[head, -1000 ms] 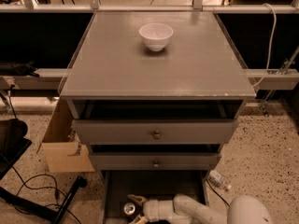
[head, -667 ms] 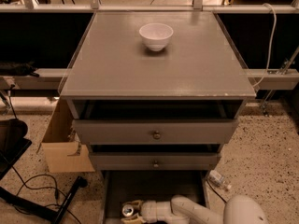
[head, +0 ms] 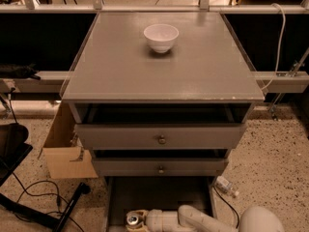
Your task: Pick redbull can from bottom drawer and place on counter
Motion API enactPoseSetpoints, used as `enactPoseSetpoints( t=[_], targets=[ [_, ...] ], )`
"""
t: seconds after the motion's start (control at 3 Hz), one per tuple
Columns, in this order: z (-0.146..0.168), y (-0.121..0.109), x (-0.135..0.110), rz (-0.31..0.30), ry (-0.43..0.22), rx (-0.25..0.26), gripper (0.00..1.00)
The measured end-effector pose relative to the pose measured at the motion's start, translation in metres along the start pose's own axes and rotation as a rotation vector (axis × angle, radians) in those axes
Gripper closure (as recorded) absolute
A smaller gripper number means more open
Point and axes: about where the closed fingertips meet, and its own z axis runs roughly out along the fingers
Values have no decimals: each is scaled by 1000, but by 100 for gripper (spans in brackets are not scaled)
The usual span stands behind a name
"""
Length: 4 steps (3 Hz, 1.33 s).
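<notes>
In the camera view, the counter (head: pixel 159 76) is seen from above and in front, and a white bowl (head: pixel 161 36) is set near its back edge, about midway across. Below it, 2 upper drawers (head: pixel 120 137) with round knobs are pulled partly out. The bottom drawer (head: pixel 159 197) is drawn out furthest, so its flat grey floor is exposed.

The gripper (head: pixel 134 221) is found low in that drawer, at its near left part, on a pale arm (head: pixel 198 220) reaching in from the right. The redbull can (head: pixel 132 220) is held upright between the 2 fingers (head: pixel 138 212), which are closed against its sides. Only its shiny silver top is shown clearly. Whether the can rests on the drawer floor or is lifted off it cannot be told.

A cardboard box (head: pixel 67 153) is placed on the floor left of the cabinet, and a small bottle (head: pixel 226 186) lies to the right.
</notes>
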Motion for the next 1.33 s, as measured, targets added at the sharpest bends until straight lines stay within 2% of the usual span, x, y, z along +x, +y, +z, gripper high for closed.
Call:
enactPoseSetpoints(
  t=[0.33,0.67,1.0,1.33],
  targets=[
    [-29,0,-39,-28,4,68,100],
    [-109,-2,-131,-47,42,206,100],
    [-145,49,-234,64,23,207,100],
    [-163,100,-309,121,3,145,100]
  ],
)
